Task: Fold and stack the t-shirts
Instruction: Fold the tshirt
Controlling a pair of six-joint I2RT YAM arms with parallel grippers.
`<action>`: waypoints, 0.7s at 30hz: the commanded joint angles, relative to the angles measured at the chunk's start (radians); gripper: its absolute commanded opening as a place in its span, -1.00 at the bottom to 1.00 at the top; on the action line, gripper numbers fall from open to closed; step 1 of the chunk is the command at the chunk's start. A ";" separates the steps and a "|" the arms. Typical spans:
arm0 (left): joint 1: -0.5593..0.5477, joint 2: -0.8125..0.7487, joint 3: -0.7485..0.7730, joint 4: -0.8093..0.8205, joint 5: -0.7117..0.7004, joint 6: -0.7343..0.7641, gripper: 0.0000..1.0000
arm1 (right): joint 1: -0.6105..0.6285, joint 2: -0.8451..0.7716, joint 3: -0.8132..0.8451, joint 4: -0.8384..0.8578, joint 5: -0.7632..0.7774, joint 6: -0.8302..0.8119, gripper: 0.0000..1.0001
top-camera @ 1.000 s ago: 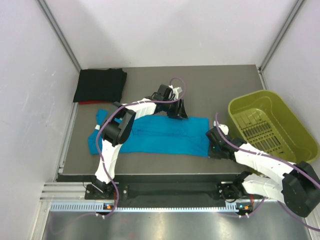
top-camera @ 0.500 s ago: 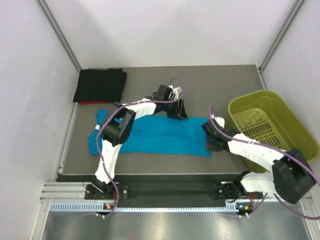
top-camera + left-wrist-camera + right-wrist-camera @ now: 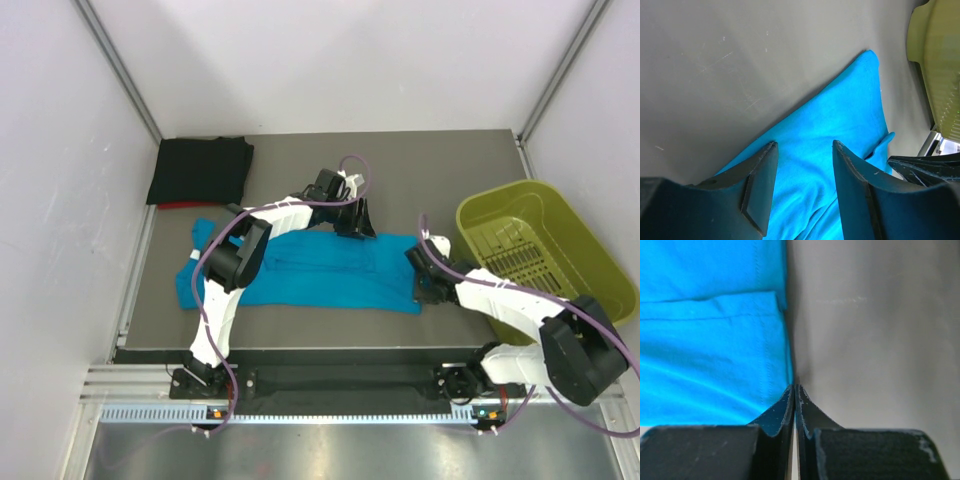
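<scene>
the right gripper (image 3: 795, 387) is pressing its jaws fully together at the 3 o'clock hem of the flat teal-blue t-shirt (image 3: 320, 270); whether cloth is pinched, i cannot tell. at the shirt's 12 o'clock edge the left gripper (image 3: 802, 145) is standing half open, gripping nothing. the yellow-green bin (image 3: 590, 250) is sitting at 3 o'clock, slotted floor showing. at 10 o'clock the black t-shirt (image 3: 200, 170) is lying folded on a red one (image 3: 178, 205).

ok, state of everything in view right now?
teal t-shirt: spread flat, partly folded
black t-shirt: folded, far left corner
red t-shirt: under the black one, only an edge showing
bin: upright, empty
left gripper: open, over teal t-shirt
right gripper: shut, at teal t-shirt's edge
</scene>
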 commanded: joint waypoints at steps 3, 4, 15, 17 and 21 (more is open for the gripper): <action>0.004 0.053 -0.014 -0.014 -0.090 0.030 0.07 | -0.008 -0.070 -0.023 -0.035 0.053 0.017 -1.00; 0.006 0.051 -0.012 -0.017 -0.091 0.031 0.07 | -0.008 -0.073 -0.025 -0.034 0.050 0.020 -1.00; 0.006 0.058 -0.003 -0.012 -0.085 0.013 0.08 | -0.033 -0.019 0.147 -0.034 0.033 -0.017 -0.86; 0.006 0.058 -0.003 -0.011 -0.085 0.013 0.08 | -0.039 0.034 0.191 -0.013 0.028 -0.051 -0.85; 0.008 0.055 -0.006 -0.011 -0.082 0.010 0.08 | -0.068 0.128 0.230 0.043 0.007 -0.066 -0.85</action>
